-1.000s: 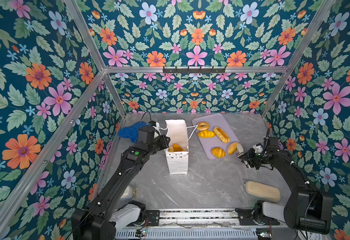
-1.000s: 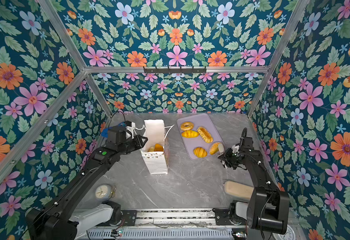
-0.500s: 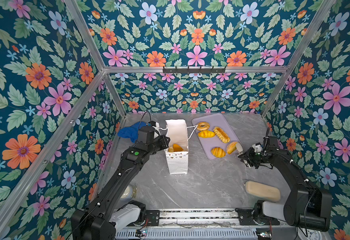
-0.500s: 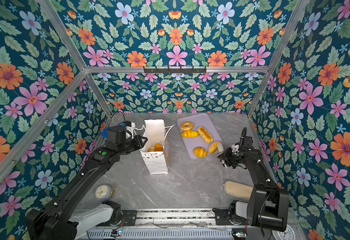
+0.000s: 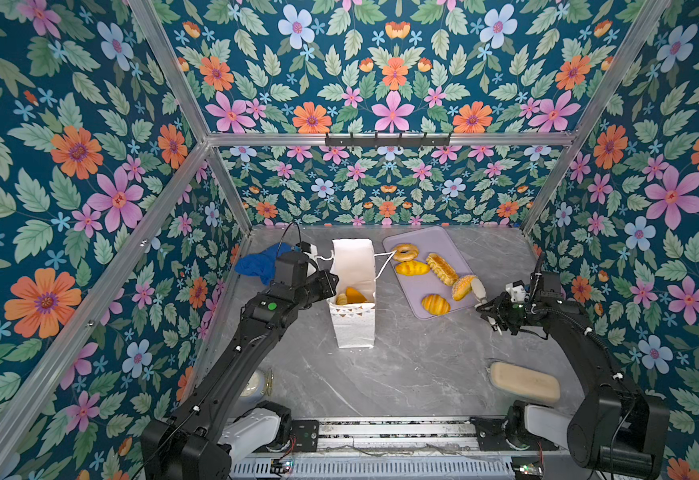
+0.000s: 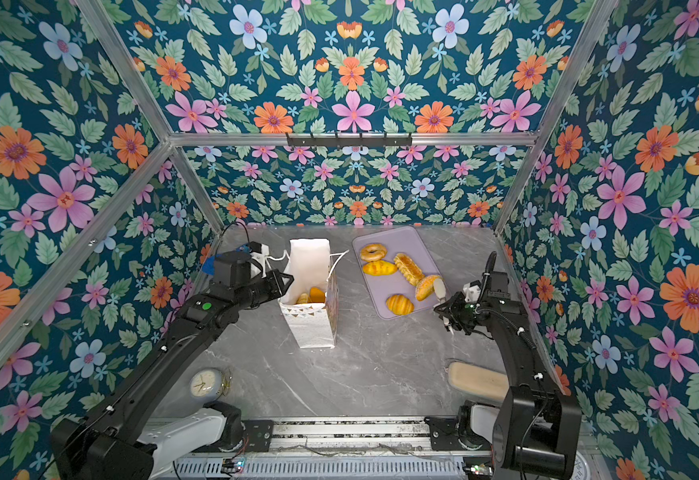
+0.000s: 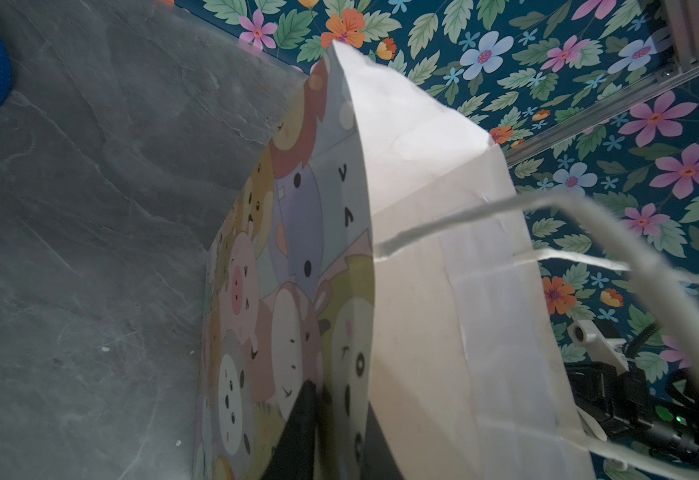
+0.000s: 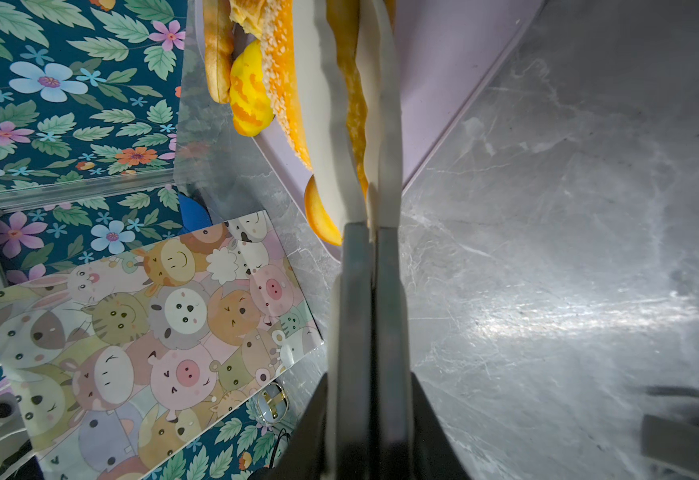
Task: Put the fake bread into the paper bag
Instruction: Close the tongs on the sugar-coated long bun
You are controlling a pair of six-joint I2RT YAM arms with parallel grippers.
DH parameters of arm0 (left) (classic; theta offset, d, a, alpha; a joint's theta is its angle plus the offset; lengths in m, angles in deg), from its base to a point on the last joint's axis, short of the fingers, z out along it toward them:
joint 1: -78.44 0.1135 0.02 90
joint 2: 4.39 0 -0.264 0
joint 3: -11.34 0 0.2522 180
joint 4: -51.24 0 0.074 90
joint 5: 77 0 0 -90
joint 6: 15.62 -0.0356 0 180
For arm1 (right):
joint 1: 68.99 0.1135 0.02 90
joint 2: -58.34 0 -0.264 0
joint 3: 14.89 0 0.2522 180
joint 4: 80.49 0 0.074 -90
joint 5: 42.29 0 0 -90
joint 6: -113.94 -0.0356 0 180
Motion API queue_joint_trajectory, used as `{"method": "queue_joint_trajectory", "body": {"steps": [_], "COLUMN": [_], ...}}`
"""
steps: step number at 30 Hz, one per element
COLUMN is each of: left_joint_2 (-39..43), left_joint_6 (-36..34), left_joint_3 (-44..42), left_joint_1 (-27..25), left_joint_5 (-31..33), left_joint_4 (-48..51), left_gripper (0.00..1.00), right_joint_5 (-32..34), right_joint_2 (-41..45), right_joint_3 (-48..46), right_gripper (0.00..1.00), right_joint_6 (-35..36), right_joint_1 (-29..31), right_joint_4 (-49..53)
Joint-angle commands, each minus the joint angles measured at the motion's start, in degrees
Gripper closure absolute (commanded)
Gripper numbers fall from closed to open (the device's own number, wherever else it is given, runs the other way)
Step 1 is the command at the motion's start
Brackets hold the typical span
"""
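Note:
The paper bag (image 5: 354, 328) (image 6: 312, 328) stands upright left of centre, with fake bread (image 5: 354, 296) showing inside it. My left gripper (image 5: 333, 286) (image 7: 331, 399) is shut on the bag's left rim, one finger on each side of the paper (image 7: 422, 291). A lilac tray (image 5: 418, 286) holds a ring bagel (image 5: 405, 252), a yellow loaf (image 5: 412, 268), a braided loaf (image 5: 442, 269), a round bun (image 5: 435, 304) and a sesame bun (image 5: 463, 286). My right gripper (image 5: 477, 284) (image 8: 354, 62) is closed on white tongs, their tips lying against the sesame bun at the tray's right edge.
A blue cloth (image 5: 258, 264) lies behind my left wrist. A flat pale-beige oblong (image 5: 524, 382) rests at the front right near the right arm's base. A small clock (image 6: 206, 383) sits at the front left. Floral walls close in three sides.
My right gripper has risen slightly beside the sesame bun. The left gripper and the bag have not moved.

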Motion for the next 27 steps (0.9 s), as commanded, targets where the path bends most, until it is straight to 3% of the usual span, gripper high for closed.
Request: {"method": "queue_joint_trajectory", "body": {"steps": [1, 8, 20, 27], "left_joint_2": [0.0, -0.1, -0.3, -0.4], "left_joint_6": [-0.5, -0.5, -0.5, -0.5], "left_joint_3": [0.5, 0.6, 0.3, 0.3], "left_joint_1": [0.0, 0.0, 0.0, 0.0], "left_joint_5": [0.5, 0.6, 0.5, 0.6], "left_joint_4": [0.0, 0.1, 0.0, 0.0], "left_gripper": [0.83, 0.83, 0.83, 0.83], "right_joint_5": [-3.0, -5.0, -0.5, 0.9], "right_joint_2": [0.6, 0.0, -8.7, -7.9], "right_joint_3": [0.0, 0.1, 1.9, 1.1], "right_gripper": [0.83, 0.84, 0.82, 0.66], "right_joint_6": [1.5, 2.2, 4.6, 4.9], "right_joint_1": [0.1, 0.1, 0.1, 0.1], "right_joint_4": [-1.8, -3.6, -3.4, -2.5]}}
